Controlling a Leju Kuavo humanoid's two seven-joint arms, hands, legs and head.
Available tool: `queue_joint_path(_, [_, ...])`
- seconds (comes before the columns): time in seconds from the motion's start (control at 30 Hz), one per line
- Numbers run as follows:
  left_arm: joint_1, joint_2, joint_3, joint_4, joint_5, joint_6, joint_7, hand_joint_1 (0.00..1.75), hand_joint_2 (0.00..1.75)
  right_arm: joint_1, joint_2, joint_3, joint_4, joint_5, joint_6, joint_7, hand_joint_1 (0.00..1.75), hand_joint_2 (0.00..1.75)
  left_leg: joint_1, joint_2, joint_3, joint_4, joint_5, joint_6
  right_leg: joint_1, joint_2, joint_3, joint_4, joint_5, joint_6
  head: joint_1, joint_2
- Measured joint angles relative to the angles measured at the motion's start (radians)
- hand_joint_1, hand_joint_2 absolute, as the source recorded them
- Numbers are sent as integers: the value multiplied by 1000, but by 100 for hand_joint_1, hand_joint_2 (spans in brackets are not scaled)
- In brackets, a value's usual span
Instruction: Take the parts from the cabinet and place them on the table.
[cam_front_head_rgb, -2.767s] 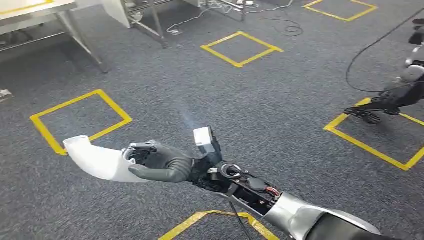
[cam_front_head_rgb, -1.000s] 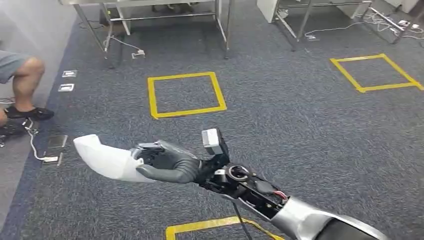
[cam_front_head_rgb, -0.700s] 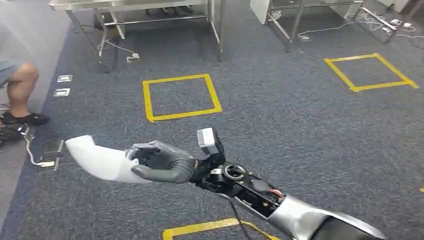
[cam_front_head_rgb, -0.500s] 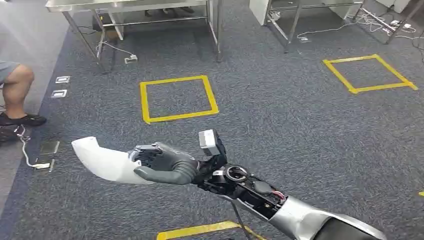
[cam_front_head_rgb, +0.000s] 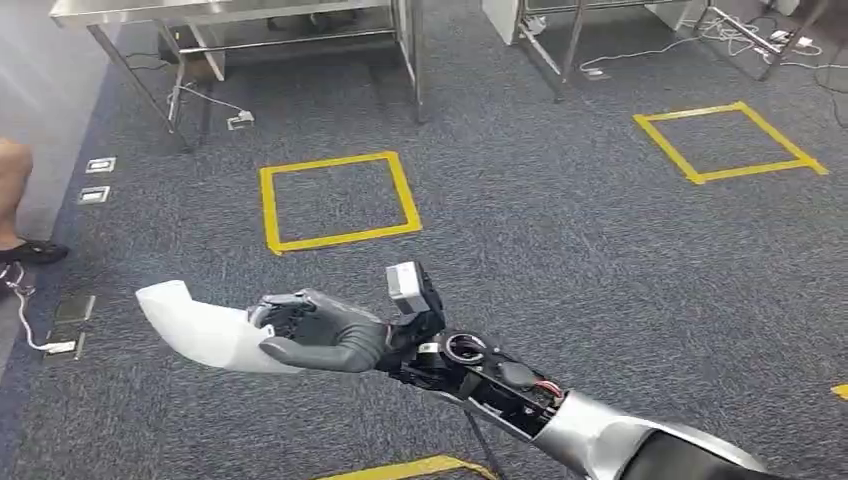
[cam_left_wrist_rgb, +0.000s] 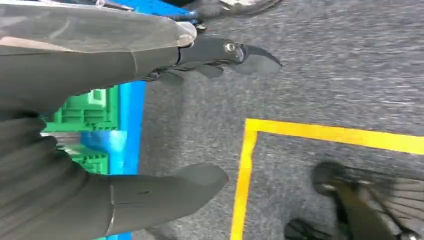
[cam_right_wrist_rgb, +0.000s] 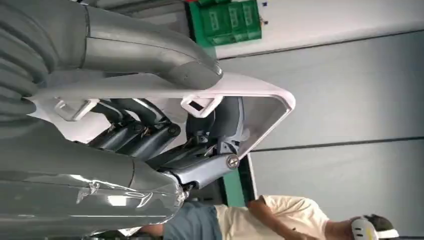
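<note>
My right hand (cam_front_head_rgb: 320, 333) grips a white curved plastic part (cam_front_head_rgb: 195, 325) and holds it out over the carpet, in front of me and to the left. The part's free end sticks out past the fingers. In the right wrist view the dark fingers (cam_right_wrist_rgb: 145, 127) wrap under the white part (cam_right_wrist_rgb: 240, 92) and the thumb lies over it. My left hand (cam_left_wrist_rgb: 100, 65) hangs above the carpet with its thumb (cam_left_wrist_rgb: 165, 192) and fingers (cam_left_wrist_rgb: 220, 52) apart and nothing between them.
A steel table (cam_front_head_rgb: 220, 8) stands at the far left and more metal legs (cam_front_head_rgb: 560, 40) at the far middle. Yellow tape squares (cam_front_head_rgb: 335, 200) mark the carpet. A person's leg (cam_front_head_rgb: 12, 170) is at the left edge, near floor sockets (cam_front_head_rgb: 95, 165) and cables.
The whole picture has shifted as the camera turned: tables and a person's leg came into view, then slid left. My right hand keeps the same hold on the white part.
</note>
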Motion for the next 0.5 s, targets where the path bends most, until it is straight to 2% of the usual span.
queue_joint_path(0.03, [0,0,0,0,-2,0,0,0,175,0,0,0,0,0,0,0,175,175,-12,0,16,-6,-21,-1,11,1,0,-3,-7,8,0,0])
queue_joint_path(0.07, [-1,0,0,0,-4,-1,-2,0,175,-1,-1,0,-3,1,0,-1,175,175,-14,0,24,-30,-32,1,9,3,-1,-3,-10,14,-3,0])
queue_joint_path(0.1, [-3,0,0,0,-5,-1,-3,0,175,-1,-1,0,-6,0,0,-2,175,175,-14,-2,27,-39,-51,-2,9,1,-3,-4,-12,19,-3,0])
queue_joint_path(0.17, [-3,0,0,0,-7,-2,-3,0,175,-1,-1,0,-6,1,0,-2,175,175,-15,-7,29,-37,-59,4,7,-3,8,-17,-18,29,0,0])
queue_joint_path(0.2, [-2,0,0,0,-6,-2,-6,0,175,-1,-3,0,-10,1,0,-2,175,175,-6,-8,39,-43,-62,8,4,-15,-4,24,-36,36,8,0])
queue_joint_path(0.23, [1,-2,0,0,-6,-4,-8,0,175,-2,-3,0,-11,1,0,-3,175,175,-10,-8,47,-45,-68,16,14,-17,-19,84,-61,33,18,0])
queue_joint_path(0.3, [1,-2,0,0,-6,-5,-14,0,175,-5,-3,-1,-12,1,2,-4,175,175,-17,-8,56,-46,-73,25,22,-16,-93,242,-140,25,32,0])
queue_joint_path(0.33, [1,-2,0,0,-5,-5,-16,0,175,-3,-3,-1,-12,1,2,-4,175,175,-23,-9,59,-46,-76,29,26,-16,-134,315,-168,21,39,0])
queue_joint_path(0.37, [1,-3,0,0,-3,-5,-16,0,175,-1,-3,-1,-12,2,2,-4,175,175,-30,-10,63,-46,-78,33,30,-16,-160,351,-171,16,42,0])
queue_joint_path(0.4, [1,-3,0,0,-3,-5,-16,0,175,0,-3,-1,-12,1,3,-4,175,175,-36,-11,67,-46,-80,36,33,-16,-162,335,-147,9,45,0])
queue_joint_path(0.43, [1,-3,0,0,-3,-5,-16,0,175,-1,-3,-1,-12,2,3,-5,175,175,-41,-12,72,-46,-82,38,40,-16,-142,274,-99,-1,46,0])
queue_joint_path(0.5, [1,-3,0,0,-3,-5,-16,0,175,-4,-3,-1,-13,2,3,-6,175,175,-50,-14,83,-46,-84,40,53,-14,-68,91,8,-26,51,0])
